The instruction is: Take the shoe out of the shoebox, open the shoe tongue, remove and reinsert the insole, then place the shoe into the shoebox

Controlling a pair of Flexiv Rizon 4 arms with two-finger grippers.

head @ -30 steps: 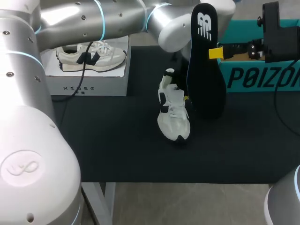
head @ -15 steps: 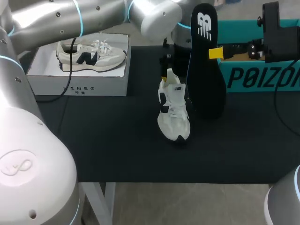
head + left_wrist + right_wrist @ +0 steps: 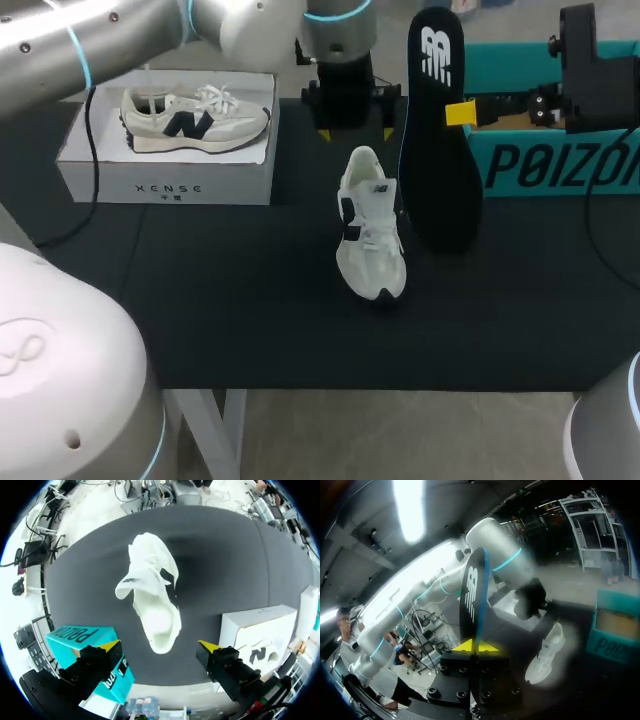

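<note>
A white shoe [image 3: 370,238] lies on the black mat, toe toward the front edge. In the left wrist view the shoe [image 3: 152,592] sits ahead of my left gripper [image 3: 160,647], heel end nearest, with nothing between the spread fingers. From above, my left gripper [image 3: 355,133] hangs open just behind the heel. A black insole [image 3: 440,135] stands upright to the right of the shoe, with my right gripper [image 3: 460,113] shut on its edge. In the right wrist view the insole [image 3: 472,595] rises from the closed yellow tips of my right gripper [image 3: 477,646]. The teal shoebox [image 3: 560,165] stands at the back right.
A white box [image 3: 165,165] with a second white shoe [image 3: 195,117] on top stands at the back left. In the left wrist view the teal shoebox [image 3: 82,640] and the white box [image 3: 260,630] flank my fingers. Bare mat stretches in front of the shoe.
My left gripper has opened, let go of the shoe and drawn back behind its heel, the arm swinging to the left. The shoe, the insole and the right arm have stayed put.
</note>
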